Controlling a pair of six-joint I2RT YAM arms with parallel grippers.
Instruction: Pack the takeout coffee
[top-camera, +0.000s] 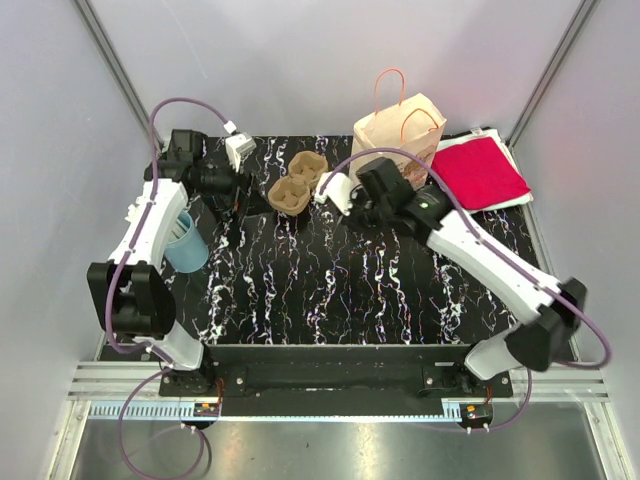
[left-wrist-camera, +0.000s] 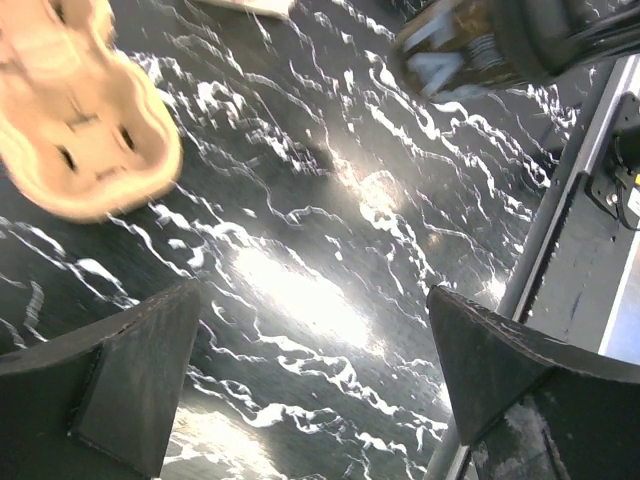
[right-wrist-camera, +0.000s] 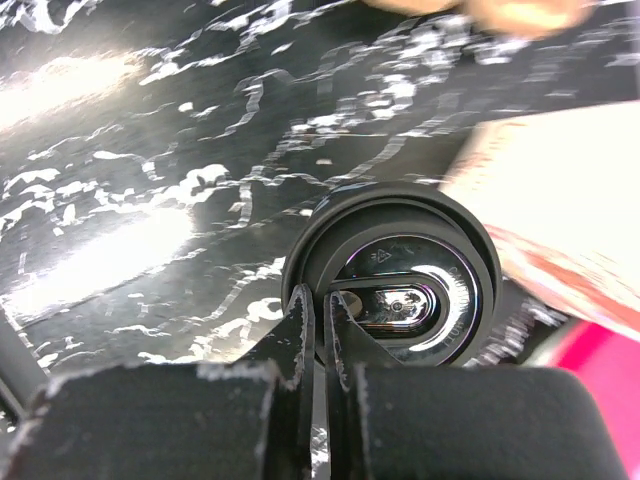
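Though embossed marks ring the black lid (right-wrist-camera: 400, 285), they are too small to read. The right gripper (right-wrist-camera: 318, 305) has its fingers pressed narrowly together, with the tips at the lid's near rim; whether they pinch that rim I cannot tell. The left gripper (left-wrist-camera: 310, 300) is spread wide above the marbled table (left-wrist-camera: 300, 200). The pulp cup carrier (left-wrist-camera: 80, 110) lies ahead of it toward one side, apart from both fingers.
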